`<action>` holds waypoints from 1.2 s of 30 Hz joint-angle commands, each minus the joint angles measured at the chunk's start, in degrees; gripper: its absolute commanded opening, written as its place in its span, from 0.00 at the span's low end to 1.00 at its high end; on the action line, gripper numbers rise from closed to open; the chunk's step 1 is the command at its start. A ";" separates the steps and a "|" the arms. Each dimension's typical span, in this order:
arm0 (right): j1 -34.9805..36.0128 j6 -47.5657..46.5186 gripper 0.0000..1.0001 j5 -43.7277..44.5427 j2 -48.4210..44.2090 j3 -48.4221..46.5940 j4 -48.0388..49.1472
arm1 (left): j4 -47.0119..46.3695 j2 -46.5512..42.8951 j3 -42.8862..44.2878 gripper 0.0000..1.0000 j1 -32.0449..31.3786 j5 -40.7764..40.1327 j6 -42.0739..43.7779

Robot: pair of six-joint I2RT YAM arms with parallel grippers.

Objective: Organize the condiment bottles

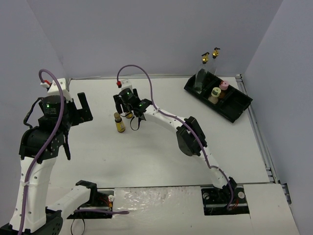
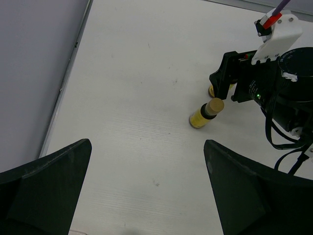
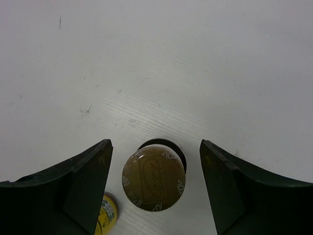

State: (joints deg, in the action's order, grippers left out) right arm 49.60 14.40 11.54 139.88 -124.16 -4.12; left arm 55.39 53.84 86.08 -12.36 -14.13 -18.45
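Between the fingers of my right gripper [image 3: 154, 149] stands an amber bottle [image 3: 153, 178], upright, its brown cap facing straight up at the wrist camera. The jaws are spread, with table [image 3: 156, 58] showing on either side of the cap, so nothing is gripped yet. The bottle's long axis is vertical, at an angle to my approach, and the cap sits centred in the gap; a straight descent and squeeze looks like all the pick needs. A second amber bottle [image 1: 119, 123] stands just beside it, close by one finger. That finger may brush it, though the top view hides the gap, so I can't be sure. My left gripper [image 2: 147, 147] hangs open, well apart from both, so the right arm is the nearer. Far right, the spouted glass bottles [image 1: 204, 59], the pink-capped bottle [image 1: 224, 85] and the cream-capped bottle [image 1: 215, 92] stand in the black tray [image 1: 238, 104].
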 commanded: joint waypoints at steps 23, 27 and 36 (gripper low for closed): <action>0.41 -2.99 0.16 6.18 1.24 1.46 6.95 | -1.63 0.24 2.00 0.97 0.41 -1.69 1.54; 0.41 -3.04 0.00 6.86 0.44 2.95 7.23 | -1.79 0.20 1.60 0.97 0.41 -1.77 1.40; -1.17 -1.55 0.00 11.53 -14.31 15.29 8.78 | -3.77 -0.71 -1.18 0.97 0.41 -0.83 0.26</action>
State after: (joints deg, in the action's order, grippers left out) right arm 49.57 12.13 18.59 136.89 -113.16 3.73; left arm 55.28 53.63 85.26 -12.35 -15.03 -18.05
